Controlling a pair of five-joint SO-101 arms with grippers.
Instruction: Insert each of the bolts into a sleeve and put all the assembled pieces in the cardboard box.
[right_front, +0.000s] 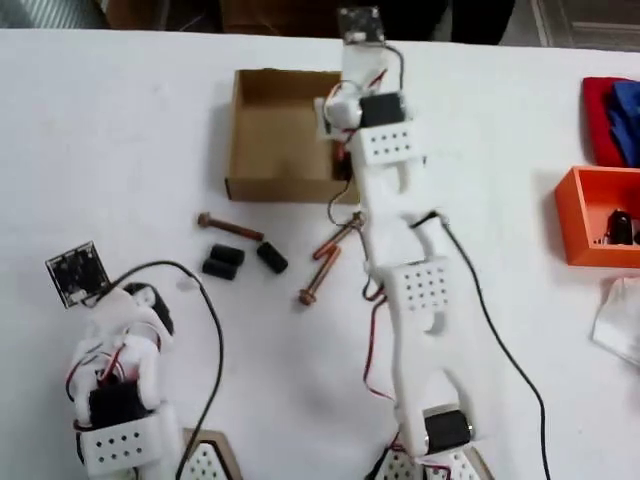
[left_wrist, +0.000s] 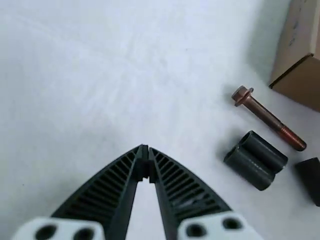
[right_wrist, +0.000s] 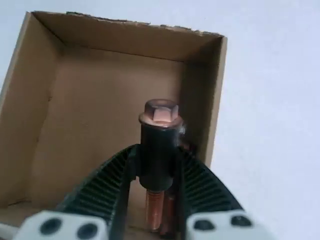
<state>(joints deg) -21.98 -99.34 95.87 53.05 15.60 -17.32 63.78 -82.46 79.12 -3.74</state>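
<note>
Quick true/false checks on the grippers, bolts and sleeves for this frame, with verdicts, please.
1. The right gripper holds a bolt seated in a sleeve over the cardboard box. True.
2. The left gripper is open around a sleeve. False: it is shut, empty, over the table.
3. Three loose bolts lie on the table. True.
4. All remaining sleeves are inside the box. False: three loose sleeves lie on the table.
</note>
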